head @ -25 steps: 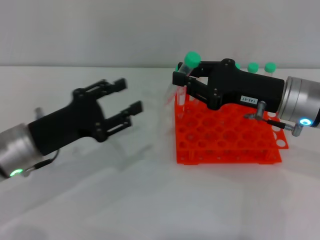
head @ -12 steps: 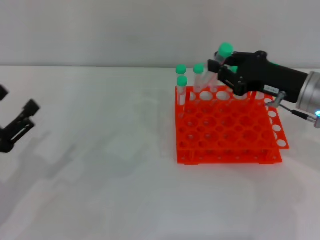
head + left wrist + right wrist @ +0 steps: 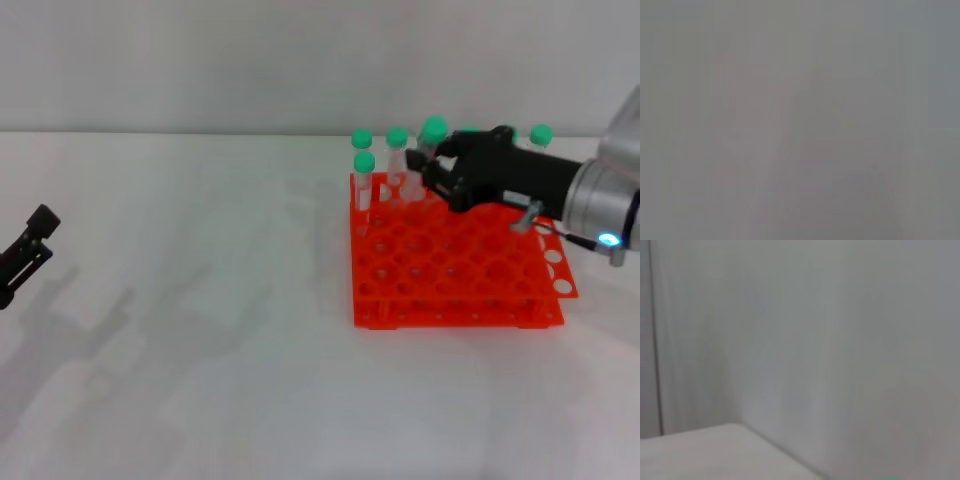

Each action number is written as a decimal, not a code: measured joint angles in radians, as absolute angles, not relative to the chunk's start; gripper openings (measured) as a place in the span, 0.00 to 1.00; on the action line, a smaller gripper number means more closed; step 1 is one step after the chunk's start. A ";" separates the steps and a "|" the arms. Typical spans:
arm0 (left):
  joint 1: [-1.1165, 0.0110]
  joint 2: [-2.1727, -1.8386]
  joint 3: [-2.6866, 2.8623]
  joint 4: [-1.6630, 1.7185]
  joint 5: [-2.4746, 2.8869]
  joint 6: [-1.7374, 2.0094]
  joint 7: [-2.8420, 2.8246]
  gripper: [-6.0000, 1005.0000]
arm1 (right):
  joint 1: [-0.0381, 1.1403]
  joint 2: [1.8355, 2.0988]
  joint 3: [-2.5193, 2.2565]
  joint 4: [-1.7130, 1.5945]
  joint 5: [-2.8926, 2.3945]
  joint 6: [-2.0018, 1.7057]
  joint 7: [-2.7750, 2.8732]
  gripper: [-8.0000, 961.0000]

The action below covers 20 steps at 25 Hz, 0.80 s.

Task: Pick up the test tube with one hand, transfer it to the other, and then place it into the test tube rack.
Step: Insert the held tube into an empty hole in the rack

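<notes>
In the head view my right gripper (image 3: 432, 168) reaches over the back rows of the orange-red test tube rack (image 3: 455, 300), shut on the test tube (image 3: 433, 130). The green cap of the test tube shows just above the fingers, and its clear body slants down toward the rack's back holes. Whether its tip is inside a hole is hidden by the fingers. My left gripper (image 3: 30, 245) is at the far left edge, high over the table, open with nothing in it. Neither wrist view shows any of the task's things, except for a sliver of a green cap at the bottom edge of the right one.
Several other green-capped tubes (image 3: 364, 162) stand in the rack's back rows, some behind my right gripper. An orange-red holed strip (image 3: 556, 268) runs along the rack's right side. White table (image 3: 200, 330) stretches between the left gripper and the rack.
My right gripper came down and slightly left with the test tube, closer to the rack's back row. The left gripper drew a little farther off the left edge.
</notes>
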<state>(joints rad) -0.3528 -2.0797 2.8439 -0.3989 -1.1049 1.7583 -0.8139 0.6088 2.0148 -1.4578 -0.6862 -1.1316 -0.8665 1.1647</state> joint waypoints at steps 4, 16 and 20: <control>-0.370 -2.078 2.844 -0.383 -1.100 1.745 -0.814 0.87 | 0.616 2.021 -1.501 -0.684 -1.127 -0.854 1.169 0.25; -0.374 -2.080 2.846 -0.376 -1.086 1.742 -0.811 0.87 | 0.647 2.025 -1.515 -0.662 -1.123 -0.793 1.161 0.25; -0.373 -2.077 2.846 -0.360 -1.085 1.741 -0.807 0.87 | 0.652 2.025 -1.514 -0.661 -1.123 -0.787 1.160 0.26</control>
